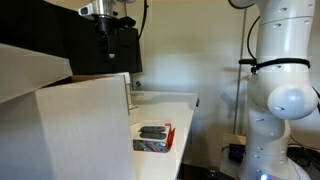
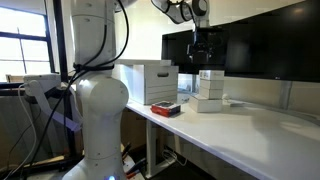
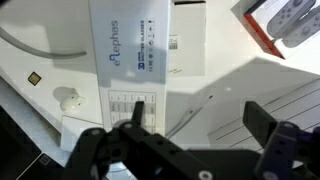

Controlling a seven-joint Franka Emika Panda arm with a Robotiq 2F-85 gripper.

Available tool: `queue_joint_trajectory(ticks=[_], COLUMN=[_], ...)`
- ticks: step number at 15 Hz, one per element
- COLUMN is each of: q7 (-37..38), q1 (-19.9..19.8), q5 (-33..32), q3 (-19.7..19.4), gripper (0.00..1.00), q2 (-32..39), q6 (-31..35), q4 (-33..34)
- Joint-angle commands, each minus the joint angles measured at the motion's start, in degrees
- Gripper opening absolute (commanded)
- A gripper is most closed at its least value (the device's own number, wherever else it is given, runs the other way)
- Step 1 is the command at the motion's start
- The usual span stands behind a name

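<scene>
My gripper (image 3: pixel 200 115) hangs open above the white table, with nothing between its fingers (image 3: pixel 262 118). Directly beneath it in the wrist view lies a long white box with a blue printed label (image 3: pixel 135 50). In an exterior view the gripper (image 2: pixel 203 55) hovers a short way above a stack of white boxes (image 2: pixel 209 90). In an exterior view the gripper (image 1: pixel 108 55) hangs in front of a dark monitor. A red and white box with grey controllers pictured on top lies on the table nearer the robot's base, and it shows at the wrist view's top right corner (image 3: pixel 285 25).
A large white storage box (image 2: pixel 150 82) stands on the table (image 2: pixel 250 125) beside the stack. Dark monitors (image 2: pixel 260 45) line the back of the table. A big white box (image 1: pixel 70 125) fills the foreground in an exterior view.
</scene>
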Motion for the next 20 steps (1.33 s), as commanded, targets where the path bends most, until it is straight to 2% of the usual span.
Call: queue_joint_trajectory(ticks=[1, 10, 16, 20], q7=[-1.53, -2.31, -4.07, -7.11], q1=[0.25, 1.49, 1.46, 1.31], q5=[1.29, 1.23, 1.73, 3.20], q3=[-0.11, -1.84, -4.67, -7.52], gripper=[1.00, 1.00, 1.00, 1.00], q2=[-6.73, -15.85, -20.17, -24.67], q6=[0.90, 1.12, 1.52, 4.09], q4=[-8.81, -21.56, -27.59, -33.02])
